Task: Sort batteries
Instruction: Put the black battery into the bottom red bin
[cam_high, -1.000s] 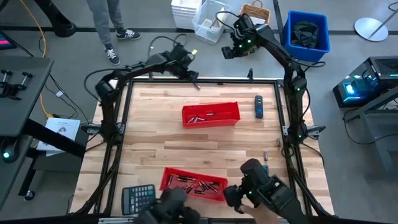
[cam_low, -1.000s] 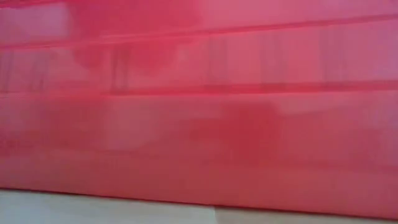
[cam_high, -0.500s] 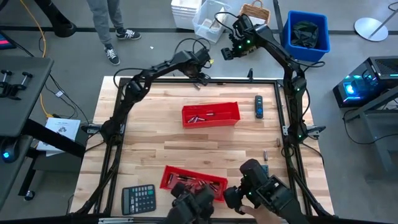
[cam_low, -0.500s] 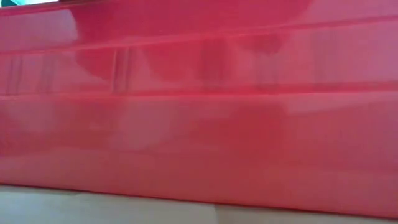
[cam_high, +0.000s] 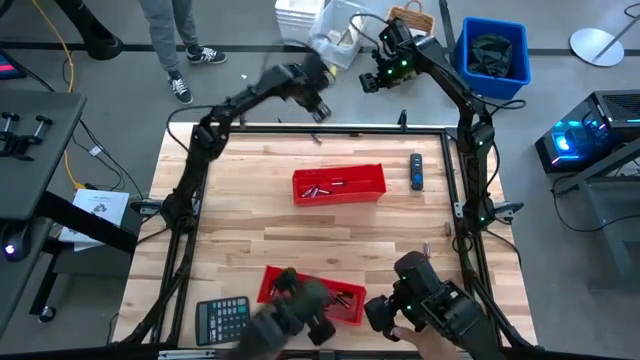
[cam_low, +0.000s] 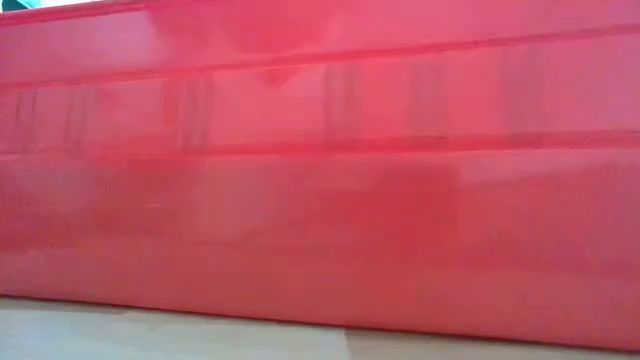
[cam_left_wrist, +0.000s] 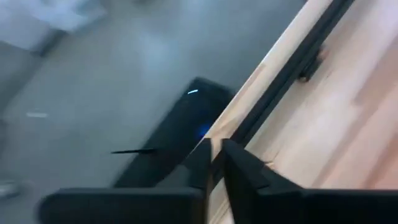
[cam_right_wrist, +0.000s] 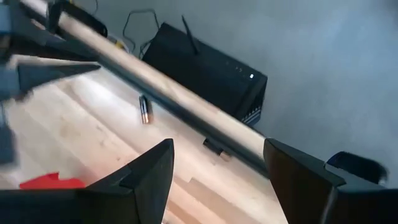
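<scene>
Left gripper (cam_left_wrist: 214, 155) pinched shut, nothing visibly held; batteries (cam_high: 318, 297) in near tray; right gripper (cam_right_wrist: 214, 171) spread

Even, bright room light falls on the tabletop (cam_high: 250, 245), casting only soft shadows. The left gripper (cam_high: 316, 110) smears with motion blur; up close, the red tray (cam_low: 320, 200) is an unfocused wash.

Two red trays (cam_high: 339, 184), one calculator (cam_high: 222, 320), one black-and-blue device (cam_high: 416, 172), one blue bin (cam_high: 492, 55), about three loose batteries (cam_right_wrist: 145, 110)
</scene>
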